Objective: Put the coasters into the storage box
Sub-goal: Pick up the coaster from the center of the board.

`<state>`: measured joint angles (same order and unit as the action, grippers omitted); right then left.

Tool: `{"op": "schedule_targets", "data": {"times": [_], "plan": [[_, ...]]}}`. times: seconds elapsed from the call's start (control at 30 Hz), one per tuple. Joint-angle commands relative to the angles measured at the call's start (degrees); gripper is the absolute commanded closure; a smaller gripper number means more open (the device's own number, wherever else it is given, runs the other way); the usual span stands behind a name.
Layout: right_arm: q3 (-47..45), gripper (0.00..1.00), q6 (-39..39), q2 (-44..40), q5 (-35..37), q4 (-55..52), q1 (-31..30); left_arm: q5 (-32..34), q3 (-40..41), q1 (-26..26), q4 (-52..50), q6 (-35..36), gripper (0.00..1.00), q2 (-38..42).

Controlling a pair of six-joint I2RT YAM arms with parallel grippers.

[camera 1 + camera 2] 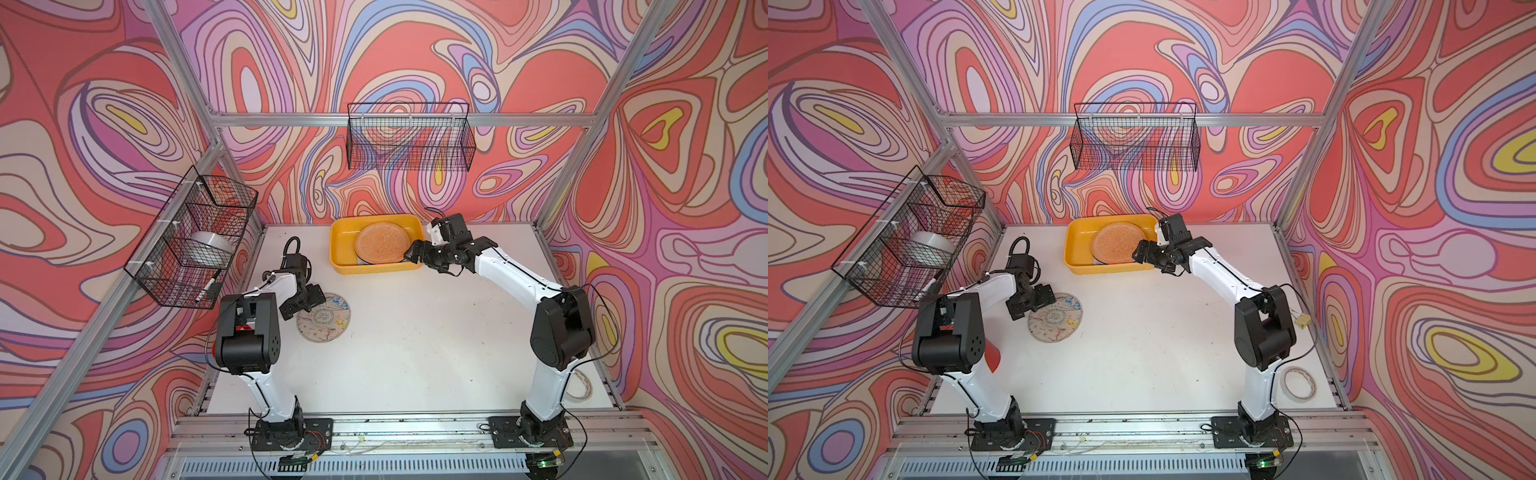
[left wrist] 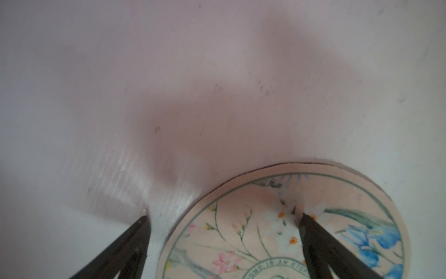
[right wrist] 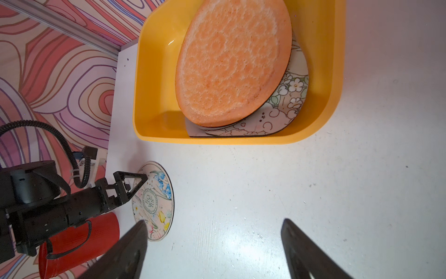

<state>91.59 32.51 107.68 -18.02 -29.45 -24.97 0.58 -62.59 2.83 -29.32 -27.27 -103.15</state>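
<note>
The yellow storage box point(image 1: 345, 266) point(image 1: 1075, 266) stands at the back of the white table. A textured orange coaster point(image 1: 380, 242) point(image 3: 231, 62) lies tilted in it on top of printed coasters point(image 3: 284, 106). One floral coaster point(image 1: 328, 324) point(image 1: 1059, 322) point(image 2: 265, 229) lies flat on the table at the left. My left gripper point(image 1: 305, 299) point(image 2: 223, 216) is open and low over that coaster's edge, one fingertip beside the rim and the other over its face. My right gripper point(image 1: 413, 251) point(image 3: 214, 221) is open and empty at the box's right front corner.
A black wire basket point(image 1: 409, 137) hangs on the back wall. Another wire basket point(image 1: 195, 237) on the left wall holds a white bowl point(image 1: 210, 247) and a marker. A red pot point(image 3: 79, 244) lies under the left arm. A tape ring point(image 1: 1298, 384) lies at the front right.
</note>
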Motion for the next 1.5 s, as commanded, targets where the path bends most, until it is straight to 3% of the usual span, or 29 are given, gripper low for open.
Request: {"op": "schedule_targets", "data": {"times": [0.0, 0.33, 0.83, 1.2, 1.47], "plan": [[-0.08, 0.12, -0.79, -2.58, 0.35, -0.01, -0.32, -5.69, 3.06, -0.93, -0.61, -1.57, 0.01, -1.14], [-0.71, 0.11, -0.85, -2.69, -0.04, -0.05, -0.38, -9.93, 3.51, -4.22, -2.96, -0.53, 0.0, 0.88], [-5.85, 0.1, -0.46, -5.17, 0.18, -0.56, -1.02, -13.29, 3.63, -20.07, -3.29, -6.94, 0.0, 3.13], [-11.98, 0.09, 0.44, -5.81, 0.09, -0.91, -2.8, -15.16, -3.49, -32.6, -3.46, -10.23, 0.0, -1.28], [-17.45, 0.09, 0.36, -5.81, -0.26, -2.72, -4.02, -9.61, -2.93, -33.55, -5.23, -8.98, 0.0, 1.59]]}}
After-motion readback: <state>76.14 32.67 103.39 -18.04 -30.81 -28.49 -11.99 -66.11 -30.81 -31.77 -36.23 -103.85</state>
